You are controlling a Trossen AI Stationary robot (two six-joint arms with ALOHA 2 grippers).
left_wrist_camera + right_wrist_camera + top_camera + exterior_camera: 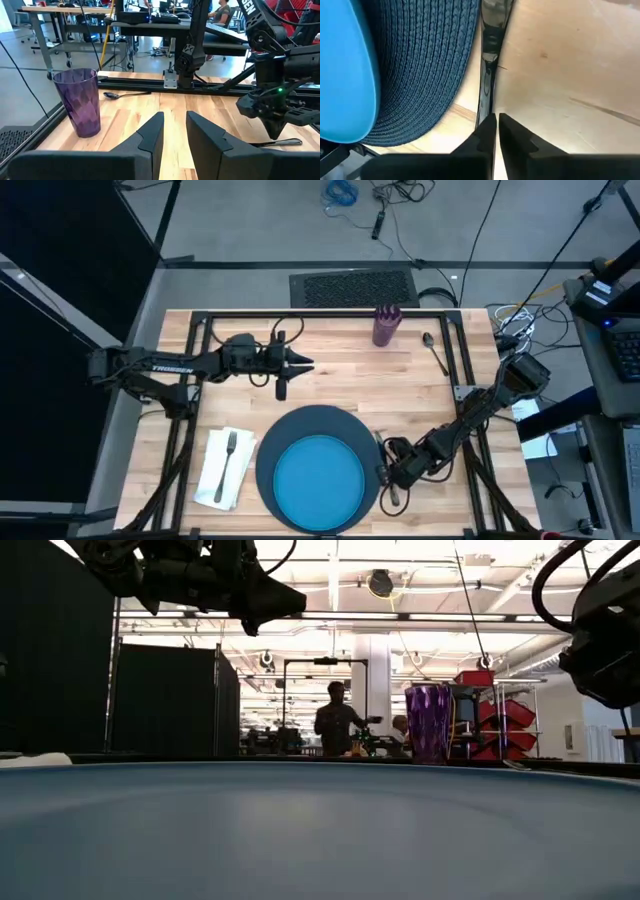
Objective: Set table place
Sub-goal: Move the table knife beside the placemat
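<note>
A bright blue plate lies on the dark grey woven charger at the table's near middle. A white napkin with a fork on it lies to the left. The knife lies flat on the wood along the charger's right edge. My right gripper points down at the knife's middle, its fingers slightly apart. A purple cup stands at the far edge, with a spoon lying to its right. My left gripper hovers over the far left, narrowly open and holding nothing. My right gripper comes from above at the knife's middle. The fingertips stand over it and hide part of it. I cannot tell whether they touch the knife. The knife lies flat on the table.
Black frame rails run along the table's far edge and down both sides. The right arm's base stands to the right of the spoon. Bare wood lies between the cup and the charger.
</note>
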